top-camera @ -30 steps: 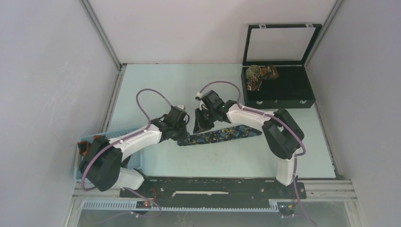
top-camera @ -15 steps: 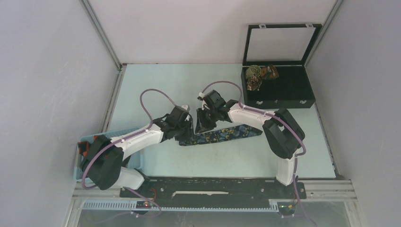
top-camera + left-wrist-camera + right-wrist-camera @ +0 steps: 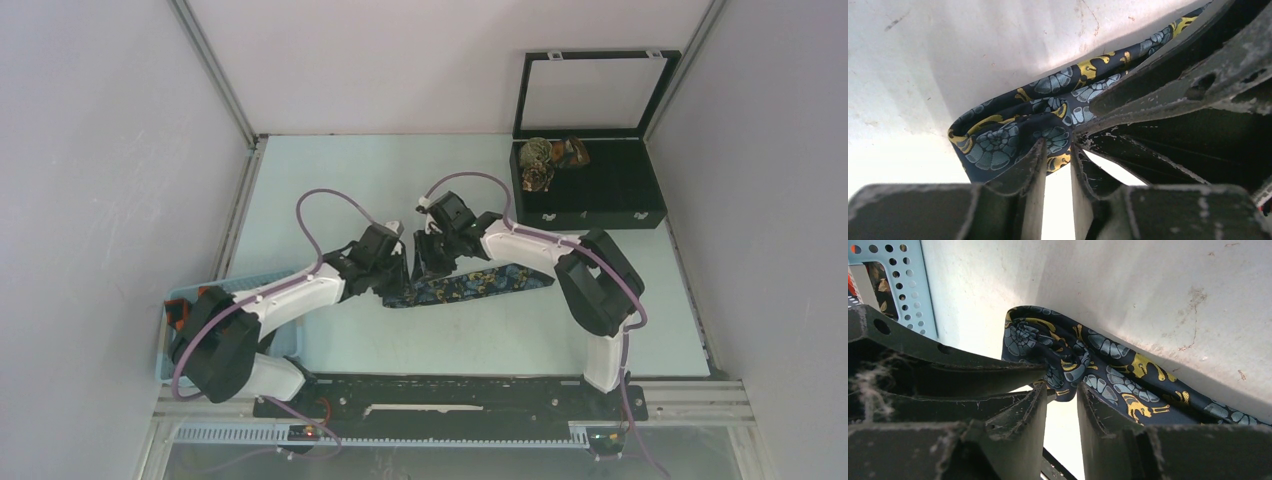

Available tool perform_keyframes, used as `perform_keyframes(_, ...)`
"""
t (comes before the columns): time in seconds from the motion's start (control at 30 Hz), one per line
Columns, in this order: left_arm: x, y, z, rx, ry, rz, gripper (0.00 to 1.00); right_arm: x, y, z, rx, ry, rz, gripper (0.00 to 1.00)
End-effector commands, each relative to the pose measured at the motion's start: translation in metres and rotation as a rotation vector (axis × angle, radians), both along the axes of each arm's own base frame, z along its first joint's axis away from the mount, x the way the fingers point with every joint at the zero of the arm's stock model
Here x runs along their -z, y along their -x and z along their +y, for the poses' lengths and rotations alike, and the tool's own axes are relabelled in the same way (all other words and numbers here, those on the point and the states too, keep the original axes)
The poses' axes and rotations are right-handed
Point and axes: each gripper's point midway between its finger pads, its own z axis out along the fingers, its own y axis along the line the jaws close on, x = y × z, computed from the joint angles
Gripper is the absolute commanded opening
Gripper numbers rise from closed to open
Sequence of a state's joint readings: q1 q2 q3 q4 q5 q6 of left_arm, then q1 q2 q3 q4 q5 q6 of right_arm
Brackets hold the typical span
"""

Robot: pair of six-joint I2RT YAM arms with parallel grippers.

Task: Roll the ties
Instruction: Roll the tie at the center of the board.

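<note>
A dark navy tie (image 3: 480,283) with yellow and blue-grey figures lies flat across the middle of the table, its pointed end to the right. Its left end is folded over on itself. My left gripper (image 3: 402,274) and my right gripper (image 3: 428,264) meet over that folded end. In the left wrist view the left gripper (image 3: 1058,150) is nearly closed, pinching the fold of the tie (image 3: 998,140). In the right wrist view the right gripper (image 3: 1062,390) pinches the same fold (image 3: 1108,365) from the other side.
A black case (image 3: 600,190) with its lid open stands at the back right, with rolled ties (image 3: 545,160) in its left compartments. A light blue perforated basket (image 3: 190,300) sits at the near left edge; it also shows in the right wrist view (image 3: 898,270).
My left gripper has moved right, closer to the right gripper, bringing the tie's left end with it. The right arm has barely shifted.
</note>
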State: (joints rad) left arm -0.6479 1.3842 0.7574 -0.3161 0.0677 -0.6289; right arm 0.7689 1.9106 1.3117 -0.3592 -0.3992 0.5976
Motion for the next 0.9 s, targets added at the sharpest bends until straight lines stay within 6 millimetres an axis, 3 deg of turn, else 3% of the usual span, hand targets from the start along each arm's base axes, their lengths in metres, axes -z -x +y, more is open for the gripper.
perform_keyframes(0.0, -0.011, -0.003, -0.004, -0.004, 0.037, -0.038, 0.24, -0.013, 0.008, 0.007, -0.032, -0.022, -0.029, 0.32)
perform_keyframes(0.2, -0.010, -0.003, -0.001, -0.014, 0.031, -0.045, 0.09, -0.006, 0.010, 0.009, -0.033, -0.013, -0.016, 0.32)
perform_keyframes(0.37, -0.012, -0.004, 0.000, -0.022, 0.031, -0.053, 0.05, 0.004, 0.012, 0.010, -0.033, 0.003, 0.000, 0.30)
perform_keyframes(0.8, -0.030, -0.008, 0.008, -0.064, 0.059, -0.096, 0.09, 0.028, 0.014, 0.011, -0.036, 0.036, 0.028, 0.19)
perform_keyframes(0.87, -0.035, -0.010, 0.017, -0.093, 0.056, -0.121, 0.16, 0.030, 0.013, 0.011, -0.037, 0.036, 0.029, 0.18)
